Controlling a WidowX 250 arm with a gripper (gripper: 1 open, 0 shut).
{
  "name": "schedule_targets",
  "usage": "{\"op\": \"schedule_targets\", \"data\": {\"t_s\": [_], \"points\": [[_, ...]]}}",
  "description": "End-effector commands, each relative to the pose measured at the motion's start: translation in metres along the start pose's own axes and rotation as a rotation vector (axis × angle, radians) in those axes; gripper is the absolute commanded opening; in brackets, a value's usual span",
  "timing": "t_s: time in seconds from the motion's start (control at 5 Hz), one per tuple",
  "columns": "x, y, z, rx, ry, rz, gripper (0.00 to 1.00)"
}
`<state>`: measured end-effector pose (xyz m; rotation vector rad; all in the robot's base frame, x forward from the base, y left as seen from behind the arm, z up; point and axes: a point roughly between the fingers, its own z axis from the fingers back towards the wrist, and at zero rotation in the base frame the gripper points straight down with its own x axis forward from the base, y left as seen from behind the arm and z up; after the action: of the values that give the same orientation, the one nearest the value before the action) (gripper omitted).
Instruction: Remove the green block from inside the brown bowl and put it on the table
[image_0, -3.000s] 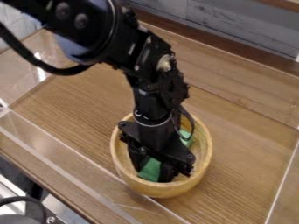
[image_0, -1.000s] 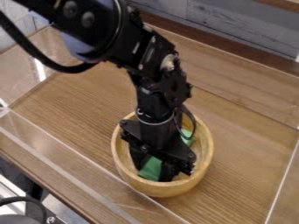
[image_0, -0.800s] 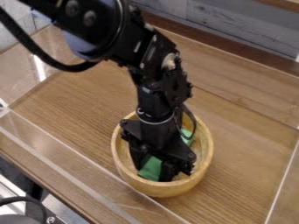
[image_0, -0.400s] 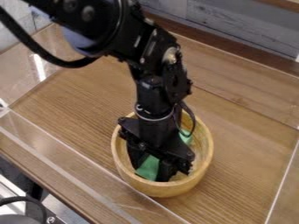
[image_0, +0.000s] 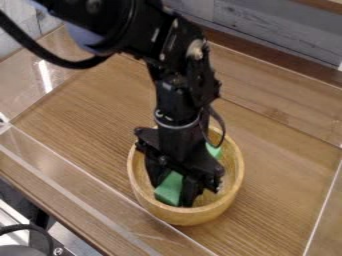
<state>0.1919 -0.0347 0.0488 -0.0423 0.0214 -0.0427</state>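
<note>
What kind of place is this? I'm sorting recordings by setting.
Probably a lab test bench rather than a home: a wood-grain table fenced by low clear acrylic walls, a black robot arm over it, and one round light-brown wooden bowl holding a bright green block.

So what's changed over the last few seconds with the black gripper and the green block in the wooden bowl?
The black gripper, jaws around the flat bright green block, has lifted slightly inside the round light-brown wooden bowl, and the block has come up with it, now showing more between the jaws. The arm above has also leaned a little to the right. The bowl and the wood-grain table stayed put.
</note>
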Motion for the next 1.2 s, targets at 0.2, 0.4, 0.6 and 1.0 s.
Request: {"op": "schedule_targets", "data": {"t_s": [0.2,0.4,0.6,1.0], "points": [[0.013,0.007,0.042,-0.024,-0.071,0.053,0.0],[0.016,0.015,0.078,-0.029,-0.1,0.119,0.0],[0.02,0.028,0.108,-0.034,-0.124,0.163,0.0],[0.007,0.019,0.084,-0.009,-0.132,0.116,0.0]]}}
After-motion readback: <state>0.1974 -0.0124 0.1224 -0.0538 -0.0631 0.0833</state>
